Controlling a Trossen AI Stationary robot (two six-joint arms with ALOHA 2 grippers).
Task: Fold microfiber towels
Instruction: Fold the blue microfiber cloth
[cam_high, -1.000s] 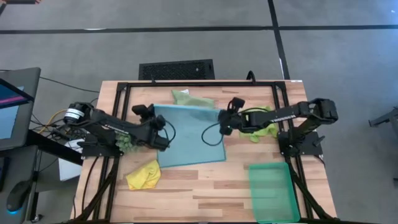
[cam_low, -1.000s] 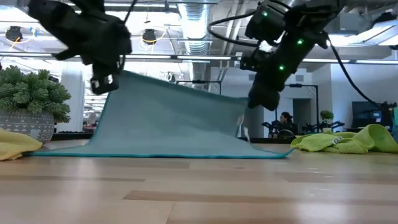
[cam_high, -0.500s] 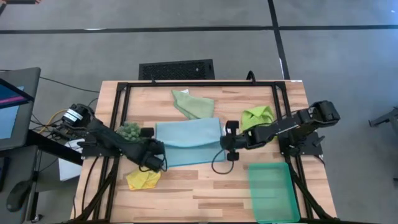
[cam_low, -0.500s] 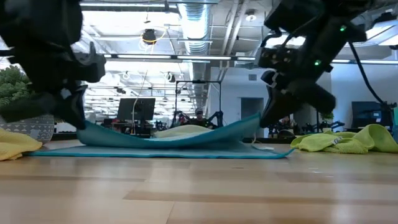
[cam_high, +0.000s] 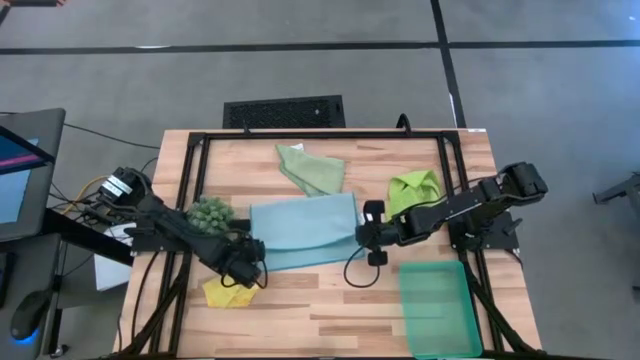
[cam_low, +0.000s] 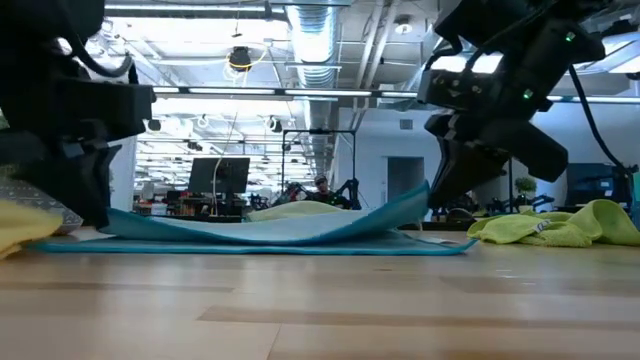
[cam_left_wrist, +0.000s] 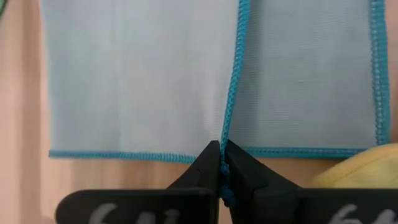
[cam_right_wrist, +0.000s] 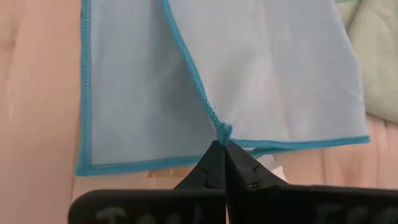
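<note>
In the middle of the high view, the light blue towel (cam_high: 303, 231) lies on the wooden desk (cam_high: 330, 310), folded over itself, with both arms low at its two lower corners. The left arm comes in from the left edge and stretches toward the lower right, and the left gripper (cam_high: 247, 270) sits at the lower left corner of this towel. Its fingers (cam_left_wrist: 208, 163) are pressed together and pinch the blue stitched hem there. The right arm reaches from the right side toward the left, nearly flat over the desk, and the right gripper (cam_high: 368, 243) is at the lower right corner. Its fingers (cam_right_wrist: 214, 163) are also pressed together, pinching the hem of the upper layer.

In the low view the towel's upper layer sags in the middle and rises at the right end, where the right gripper holds it.

The yellow towel (cam_high: 224, 290) lies at the lower left, just beside the left gripper. The pale sage green towel (cam_high: 312, 168) is in the upper middle, and the lime green towel (cam_high: 410, 190) at the right of it. A dark green fuzzy clump (cam_high: 209, 212) is near the left arm. A teal tray (cam_high: 437, 305) stands at the lower right.

Behind the desk, the low view shows a large room with ceiling lights (cam_low: 240, 60).
</note>
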